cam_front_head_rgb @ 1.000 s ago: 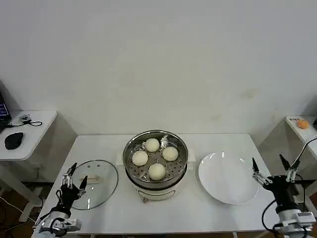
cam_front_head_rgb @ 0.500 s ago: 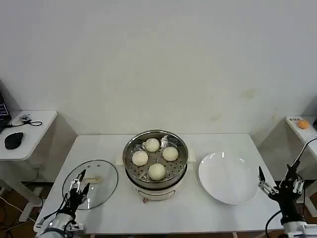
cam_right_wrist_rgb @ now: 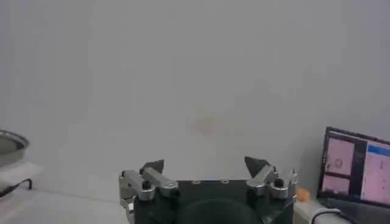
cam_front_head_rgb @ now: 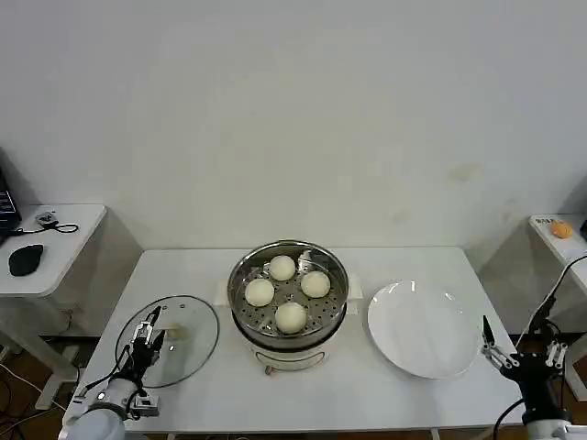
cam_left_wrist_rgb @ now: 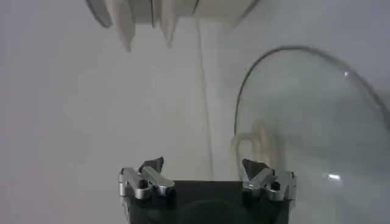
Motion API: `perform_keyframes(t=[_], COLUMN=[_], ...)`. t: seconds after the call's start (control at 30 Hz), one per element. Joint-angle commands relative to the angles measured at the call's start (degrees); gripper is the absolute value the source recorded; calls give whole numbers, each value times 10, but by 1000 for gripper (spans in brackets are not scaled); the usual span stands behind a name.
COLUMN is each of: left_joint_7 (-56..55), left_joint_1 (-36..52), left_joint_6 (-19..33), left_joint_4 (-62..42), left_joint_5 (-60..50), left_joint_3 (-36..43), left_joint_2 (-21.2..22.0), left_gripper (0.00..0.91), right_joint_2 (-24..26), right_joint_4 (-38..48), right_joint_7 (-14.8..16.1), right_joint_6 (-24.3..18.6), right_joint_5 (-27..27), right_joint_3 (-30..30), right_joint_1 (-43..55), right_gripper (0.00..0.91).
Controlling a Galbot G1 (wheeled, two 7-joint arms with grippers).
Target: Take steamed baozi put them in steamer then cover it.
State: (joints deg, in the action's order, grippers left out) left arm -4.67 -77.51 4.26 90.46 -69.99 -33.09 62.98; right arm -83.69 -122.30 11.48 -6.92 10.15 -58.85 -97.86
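Note:
The steamer (cam_front_head_rgb: 288, 302), a shiny steel pot on a white base, stands mid-table with several cream-white steamed baozi (cam_front_head_rgb: 291, 316) on its perforated tray. The cover (cam_front_head_rgb: 179, 341), a glass lid with a pale handle (cam_front_head_rgb: 174, 332), lies flat on the table to the steamer's left. My left gripper (cam_front_head_rgb: 149, 332) hovers open over the cover, just beside its handle. In the left wrist view the cover (cam_left_wrist_rgb: 317, 122) and its handle (cam_left_wrist_rgb: 256, 143) lie just beyond the open left gripper (cam_left_wrist_rgb: 203, 165). My right gripper (cam_front_head_rgb: 519, 346) is open and holds nothing, off the table's near right corner; the right gripper (cam_right_wrist_rgb: 204, 164) faces the wall.
A bare white plate (cam_front_head_rgb: 422, 328) lies right of the steamer. The white table (cam_front_head_rgb: 193, 270) backs onto a wall. A side desk with a mouse (cam_front_head_rgb: 25, 259) stands at the left. A lit screen (cam_right_wrist_rgb: 356, 173) shows in the right wrist view.
My right gripper has drawn back from the plate's edge toward the near right corner and sunk lower. My left gripper has dropped and shifted slightly toward the cover's handle.

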Motion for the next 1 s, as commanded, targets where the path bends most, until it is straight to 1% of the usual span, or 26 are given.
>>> perform_keyframes(t=[0.03, 0.2, 0.23, 0.27, 0.3, 0.33, 0.37, 0.73, 1.0], left_joint_7=[0, 0, 0, -2, -4, -5, -7, -30, -53], left_joint_1=[70, 85, 86, 88, 90, 91, 91, 72, 50], left_joint_6=[-3, -2, -2, -2, -1, 0, 0, 3, 1], left_joint_4=[-63, -87, -89, -93, -97, -99, -100, -83, -31], left_joint_5=[-9, -3, -2, -1, -1, 0, 1, 20, 34], left_joint_3=[16, 25, 26, 27, 28, 28, 28, 22, -9], left_joint_2=[-1, 0, 1, 3, 5, 6, 7, 6, 0], left_gripper=[907, 907, 806, 534, 333, 30, 0, 0, 0], right_joint_2=[-6, -9, -9, -10, -11, -11, -12, -16, -16], right_joint_4=[-1, -2, -3, -4, -4, -5, -5, -20, -29], right_joint_7=[0, 0, 0, 0, 0, 0, 0, -1, 0], right_joint_6=[-3, -5, -5, -5, -5, -5, -5, 0, -2], right_joint_5=[-2, -2, -2, -2, -3, -3, -3, -1, 1], right_joint_3=[-5, -7, -7, -7, -7, -7, -6, -8, -9], right_joint_1=[-9, -11, -11, -11, -11, -11, -11, -9, -16], right_gripper=[907, 907, 907, 907, 907, 907, 907, 907, 907])
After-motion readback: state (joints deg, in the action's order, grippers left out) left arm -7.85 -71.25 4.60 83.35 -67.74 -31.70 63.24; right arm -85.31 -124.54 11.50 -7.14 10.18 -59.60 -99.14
